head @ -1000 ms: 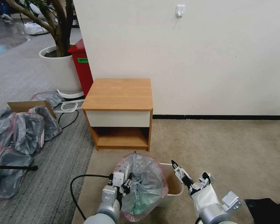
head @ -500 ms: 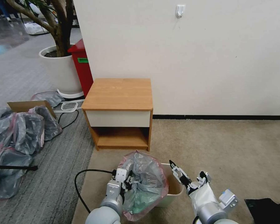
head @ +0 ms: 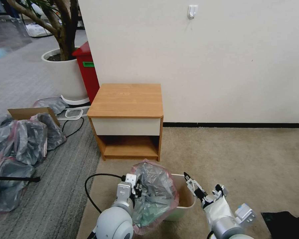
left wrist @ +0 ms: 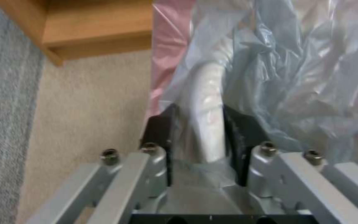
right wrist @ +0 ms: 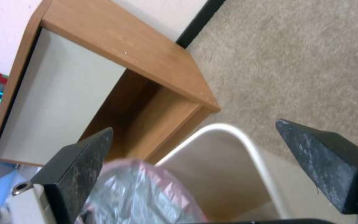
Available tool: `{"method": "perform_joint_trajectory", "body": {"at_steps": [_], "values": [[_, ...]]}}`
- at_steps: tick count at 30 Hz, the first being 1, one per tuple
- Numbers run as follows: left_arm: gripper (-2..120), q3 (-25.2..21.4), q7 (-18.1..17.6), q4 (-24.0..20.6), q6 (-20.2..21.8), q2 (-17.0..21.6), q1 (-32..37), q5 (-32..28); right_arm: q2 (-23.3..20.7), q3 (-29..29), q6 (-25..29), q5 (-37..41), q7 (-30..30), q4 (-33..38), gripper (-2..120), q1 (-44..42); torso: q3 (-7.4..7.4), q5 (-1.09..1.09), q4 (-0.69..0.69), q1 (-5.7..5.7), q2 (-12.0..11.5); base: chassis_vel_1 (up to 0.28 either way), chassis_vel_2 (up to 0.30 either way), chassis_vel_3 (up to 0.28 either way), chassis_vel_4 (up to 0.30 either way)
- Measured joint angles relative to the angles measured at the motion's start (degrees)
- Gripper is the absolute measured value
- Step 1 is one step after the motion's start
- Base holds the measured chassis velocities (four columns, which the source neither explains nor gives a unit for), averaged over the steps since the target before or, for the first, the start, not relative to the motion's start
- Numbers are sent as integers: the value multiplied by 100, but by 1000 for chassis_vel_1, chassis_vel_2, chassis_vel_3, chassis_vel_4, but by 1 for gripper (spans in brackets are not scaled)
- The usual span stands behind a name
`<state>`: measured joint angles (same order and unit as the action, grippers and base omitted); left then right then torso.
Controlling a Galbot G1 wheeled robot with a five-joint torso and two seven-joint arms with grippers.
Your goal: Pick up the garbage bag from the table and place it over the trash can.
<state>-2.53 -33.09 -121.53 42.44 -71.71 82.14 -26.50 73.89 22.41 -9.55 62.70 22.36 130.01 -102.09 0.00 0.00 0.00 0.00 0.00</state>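
Bag going over the bin on the carpet

The left gripper (head: pixel 136 190) clenches the garbage bag (head: pixel 156 196) against the trash can (head: pixel 186 202) rim's left edge; the right gripper (head: pixel 202 191) hangs released beside it.

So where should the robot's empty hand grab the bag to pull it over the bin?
Probably the pink rim of the garbage bag, from the right, where it sags inside the trash can. The right gripper hangs open there; the left gripper pins the other side.

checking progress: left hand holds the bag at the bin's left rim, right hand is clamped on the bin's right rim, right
Not quite. The right hand is open above the trash can, gripping nothing, as the right wrist view shows. The left hand does hold the garbage bag at the left rim.
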Motion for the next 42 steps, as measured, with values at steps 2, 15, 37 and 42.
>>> {"method": "perform_joint_trajectory", "body": {"at_steps": [2, 15, 37, 42], "values": [[18, -2, -10, 37, -5, 0, 4, -71, 3, 28, 1, 6, -2, 7, 100, -9, 0, 0, 0, 0, 0, 0, 0, 0, 0], [8, -142, 490, 72, -863, -11, 328, -8, -162, -220, 42, -1503, -513, 220, 100, -75, 0, -1, 0, 0, 0, 0, 0, 0, 0], [8, -931, 2081, -36, -3116, 66, 933, 731, -681, -1301, -1063, -2060, -114, 467, 99, 661, 0, 0, 0, 0, -1, 0, 0, 0, 0], [8, -971, 2203, -51, -3359, 40, 1017, 852, -546, -1298, -1066, -1903, -62, 275, 96, 840, 0, -1, 0, 0, -1, 0, 0, 0, 0]]}}
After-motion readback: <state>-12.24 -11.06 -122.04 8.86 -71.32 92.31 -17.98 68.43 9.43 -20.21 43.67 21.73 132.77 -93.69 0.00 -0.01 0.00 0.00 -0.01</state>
